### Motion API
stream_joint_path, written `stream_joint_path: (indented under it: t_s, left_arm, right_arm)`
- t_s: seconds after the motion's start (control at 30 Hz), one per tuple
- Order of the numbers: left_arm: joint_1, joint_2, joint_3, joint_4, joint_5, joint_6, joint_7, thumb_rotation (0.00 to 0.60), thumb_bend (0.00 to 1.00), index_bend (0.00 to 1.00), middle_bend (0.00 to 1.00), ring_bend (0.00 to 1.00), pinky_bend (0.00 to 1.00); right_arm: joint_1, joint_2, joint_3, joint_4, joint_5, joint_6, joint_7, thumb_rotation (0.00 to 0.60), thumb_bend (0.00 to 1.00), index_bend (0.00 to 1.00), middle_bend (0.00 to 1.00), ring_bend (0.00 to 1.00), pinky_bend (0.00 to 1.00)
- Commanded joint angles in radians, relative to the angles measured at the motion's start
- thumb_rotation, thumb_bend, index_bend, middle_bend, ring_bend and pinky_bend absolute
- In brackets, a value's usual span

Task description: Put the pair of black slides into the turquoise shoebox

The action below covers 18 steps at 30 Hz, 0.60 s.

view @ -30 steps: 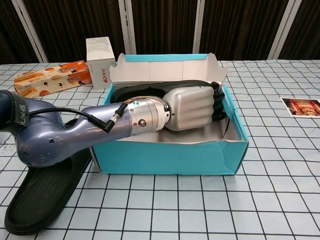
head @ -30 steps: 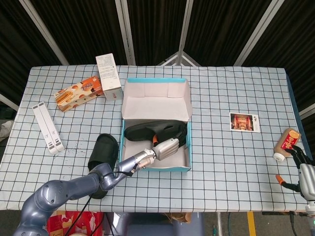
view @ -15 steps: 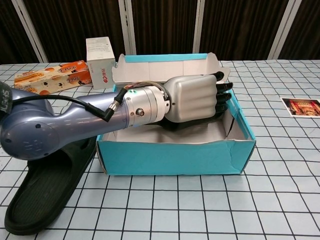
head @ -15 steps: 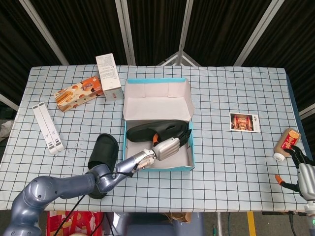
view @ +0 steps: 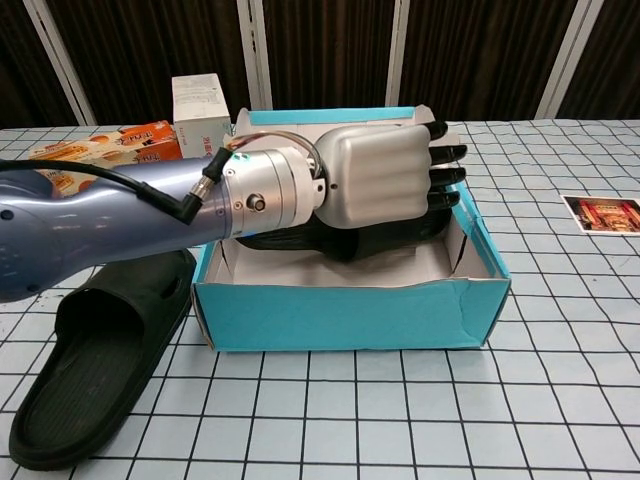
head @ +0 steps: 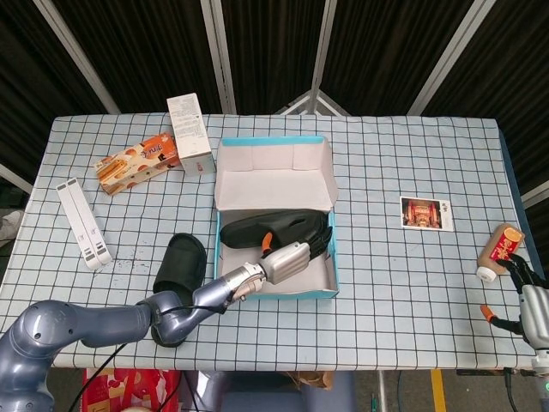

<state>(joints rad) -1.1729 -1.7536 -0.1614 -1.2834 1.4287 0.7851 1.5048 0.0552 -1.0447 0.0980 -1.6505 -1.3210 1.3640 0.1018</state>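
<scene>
Left hand (view: pixel 385 185), fingers extended and holding nothing, hovers over the open turquoise cardboard shoebox (view: pixel 350 312); one black rubber slide (head: pixel 270 227) lies inside. The second black slide (view: pixel 95 365) lies beside the shoebox's left wall, near the table's front edge, awaiting pickup.

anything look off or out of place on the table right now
The bottle near the table's right edge lies tipped on its side. Of the pair, one black slide is in the turquoise shoebox; the other slide sits outside, left of it.

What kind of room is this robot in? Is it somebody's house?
Probably not a house; it looks like a robot practice lab. The table wears a checked cloth, dark curtains on metal poles stand behind it, and odd things like a snack box and a photo card are laid out.
</scene>
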Motion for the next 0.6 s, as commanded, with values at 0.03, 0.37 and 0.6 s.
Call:
stream_joint_path:
  t_s: [0.03, 0.37, 0.6]
  left_arm:
    - [0.032, 0.079, 0.000, -0.128, -0.039, 0.048, 0.059, 0.600, 0.13, 0.00, 0.06, 0.00, 0.15]
    - [0.249, 0.425, -0.008, -0.676, -0.156, 0.306, -0.077, 0.583, 0.14, 0.04, 0.13, 0.00, 0.15]
    - [0.379, 0.631, 0.040, -0.920, -0.339, 0.409, -0.172, 0.564, 0.14, 0.03, 0.15, 0.00, 0.15]
  right_arm:
    - [-0.001, 0.001, 0.000, 0.000, 0.000, 0.001, 0.006, 0.600, 0.23, 0.22, 0.13, 0.23, 0.27]
    - [-0.003, -0.001, 0.000, -0.008, 0.001, 0.007, -0.009, 0.600, 0.23, 0.22, 0.13, 0.23, 0.27]
    - [-0.005, 0.000, 0.000, -0.020, 0.002, 0.013, -0.025, 0.600, 0.23, 0.22, 0.13, 0.23, 0.27]
